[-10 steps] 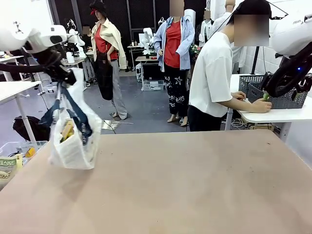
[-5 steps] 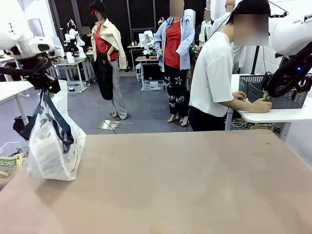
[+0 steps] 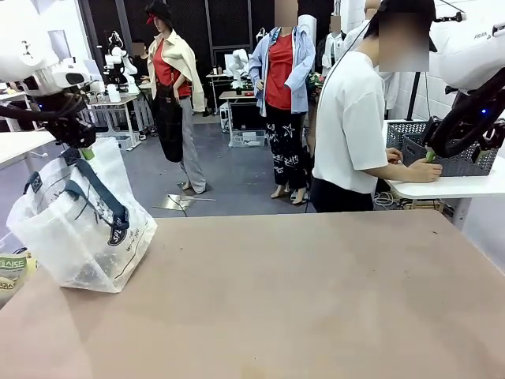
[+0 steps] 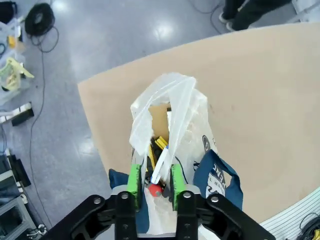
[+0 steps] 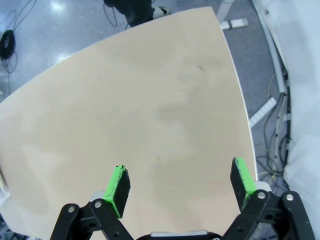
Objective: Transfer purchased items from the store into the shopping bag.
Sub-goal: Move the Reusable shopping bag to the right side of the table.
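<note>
From the front camera I see the shopping bag (image 3: 83,229) sitting slumped on the desk (image 3: 300,300) near its left edge, its navy handles draped over the top. My left claw (image 3: 79,146) hangs just above the bag's upper rim; from here I cannot tell whether it touches the plastic. A person (image 3: 355,118) in a white shirt stands at the far edge of the desk, turned toward a side table with a dark lattice basket (image 3: 450,154) on it, next to my right arm.

On the left wrist camera, the left claw (image 4: 152,180) has its green pads parted a little, with the bag's rim (image 4: 165,100) and a small red tag (image 4: 154,190) between them; whether the pads press the plastic I cannot tell.

On the right wrist camera, the right claw (image 5: 181,182) is spread wide, holding nothing, over bare desk (image 5: 150,110).
</note>
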Action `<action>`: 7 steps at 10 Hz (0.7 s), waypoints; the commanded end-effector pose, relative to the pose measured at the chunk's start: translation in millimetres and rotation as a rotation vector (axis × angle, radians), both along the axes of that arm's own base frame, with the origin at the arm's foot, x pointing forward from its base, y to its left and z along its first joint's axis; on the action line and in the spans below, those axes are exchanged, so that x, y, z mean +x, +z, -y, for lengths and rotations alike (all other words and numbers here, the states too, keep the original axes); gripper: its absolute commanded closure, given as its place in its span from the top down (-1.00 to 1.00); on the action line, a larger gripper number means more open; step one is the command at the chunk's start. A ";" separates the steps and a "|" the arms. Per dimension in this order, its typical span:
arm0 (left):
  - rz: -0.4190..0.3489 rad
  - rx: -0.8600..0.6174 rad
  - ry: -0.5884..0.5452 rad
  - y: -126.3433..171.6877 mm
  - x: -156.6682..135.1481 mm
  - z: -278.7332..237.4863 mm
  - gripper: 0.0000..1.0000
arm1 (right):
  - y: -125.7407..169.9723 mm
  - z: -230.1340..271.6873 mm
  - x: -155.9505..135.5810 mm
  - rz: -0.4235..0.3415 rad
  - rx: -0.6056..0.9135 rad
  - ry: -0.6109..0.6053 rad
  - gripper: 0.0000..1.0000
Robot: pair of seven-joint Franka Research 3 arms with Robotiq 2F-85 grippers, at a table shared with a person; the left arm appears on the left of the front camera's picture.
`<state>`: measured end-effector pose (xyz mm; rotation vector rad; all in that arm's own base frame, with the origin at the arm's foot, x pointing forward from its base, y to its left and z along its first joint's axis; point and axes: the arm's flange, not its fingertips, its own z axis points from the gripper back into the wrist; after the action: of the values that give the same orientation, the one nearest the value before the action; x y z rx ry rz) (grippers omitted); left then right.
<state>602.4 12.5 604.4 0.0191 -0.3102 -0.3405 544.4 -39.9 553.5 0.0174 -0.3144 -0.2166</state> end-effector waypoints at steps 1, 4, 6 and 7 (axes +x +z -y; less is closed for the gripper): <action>0.149 -0.072 0.054 19.9 -11.8 5.3 1.00 | -0.6 -2.8 0.0 -0.005 -0.018 -0.024 1.00; 0.342 -0.140 -0.105 50.3 -62.7 56.3 1.00 | -0.6 -2.8 0.0 -0.005 -0.018 -0.024 1.00; 0.419 -0.120 -0.274 45.7 -110.9 116.8 1.00 | -0.6 -2.8 0.0 -0.005 -0.018 -0.024 1.00; 0.411 -0.125 -0.360 30.7 -125.4 150.5 1.00 | -0.6 -2.8 0.0 -0.005 -0.018 -0.024 1.00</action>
<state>493.1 -127.2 665.3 -0.0552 -0.7245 -0.5915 544.5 -39.2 554.0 0.0176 -0.3148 -0.2157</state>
